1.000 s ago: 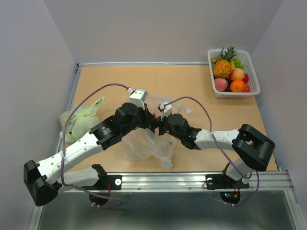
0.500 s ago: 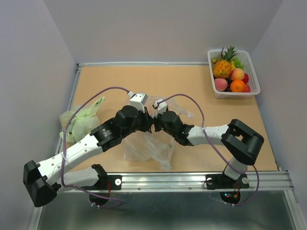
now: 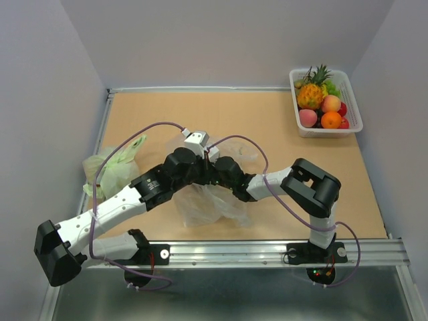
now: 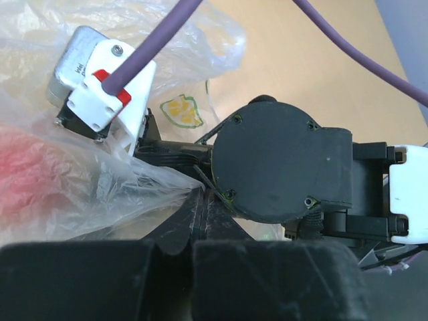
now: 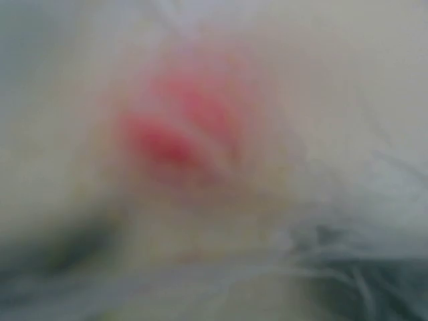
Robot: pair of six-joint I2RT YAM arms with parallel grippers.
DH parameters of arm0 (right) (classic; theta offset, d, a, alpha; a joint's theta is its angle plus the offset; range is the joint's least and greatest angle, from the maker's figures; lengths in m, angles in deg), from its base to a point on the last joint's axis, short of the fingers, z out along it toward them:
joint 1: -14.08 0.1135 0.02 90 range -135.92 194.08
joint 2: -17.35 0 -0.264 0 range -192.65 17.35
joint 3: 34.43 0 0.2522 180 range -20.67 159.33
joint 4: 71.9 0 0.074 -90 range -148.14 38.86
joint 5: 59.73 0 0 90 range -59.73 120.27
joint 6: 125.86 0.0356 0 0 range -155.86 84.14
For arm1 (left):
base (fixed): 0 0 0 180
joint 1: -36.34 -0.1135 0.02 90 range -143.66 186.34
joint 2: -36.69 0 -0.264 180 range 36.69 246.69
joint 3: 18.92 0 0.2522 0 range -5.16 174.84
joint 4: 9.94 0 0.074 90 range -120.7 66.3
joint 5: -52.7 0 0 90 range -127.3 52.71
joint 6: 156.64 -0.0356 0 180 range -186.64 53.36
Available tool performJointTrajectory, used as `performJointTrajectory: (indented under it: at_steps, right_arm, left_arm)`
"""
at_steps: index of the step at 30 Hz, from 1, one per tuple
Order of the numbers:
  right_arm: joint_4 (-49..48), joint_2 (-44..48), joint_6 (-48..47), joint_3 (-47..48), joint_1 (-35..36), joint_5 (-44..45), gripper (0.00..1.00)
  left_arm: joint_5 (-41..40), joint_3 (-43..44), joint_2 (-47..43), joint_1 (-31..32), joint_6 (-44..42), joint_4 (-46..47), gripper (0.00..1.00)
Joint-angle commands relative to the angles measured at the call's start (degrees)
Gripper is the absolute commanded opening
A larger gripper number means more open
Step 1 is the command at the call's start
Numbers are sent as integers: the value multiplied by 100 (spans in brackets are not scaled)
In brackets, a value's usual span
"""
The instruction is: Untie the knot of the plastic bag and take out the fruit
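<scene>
Left gripper (image 4: 199,204) is clamped on a fold of the plastic bag (image 3: 208,204), at the bag's top. Green bag (image 3: 110,170) lies left of the plastic bag, apart from it. Pink fruit (image 4: 27,180) is inside the bag, blurred through the film. Right gripper (image 3: 215,172) is low at the bag, below the left gripper; jaws are fully open. White basket (image 3: 328,132), far right and behind the bag, holds fruit (image 3: 309,95). Knot can't be made out.
</scene>
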Motion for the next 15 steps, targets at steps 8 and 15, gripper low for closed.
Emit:
performJointTrajectory:
  at_steps: [8,15]
  right_arm:
    - [-767,-279,170,422,-1,98,74]
    - [-767,2,117,124,-10,-42,95]
  left_arm:
    - [19,-145,-126,94,88,243,0]
    - [-543,39,-170,94,53,-82,0]
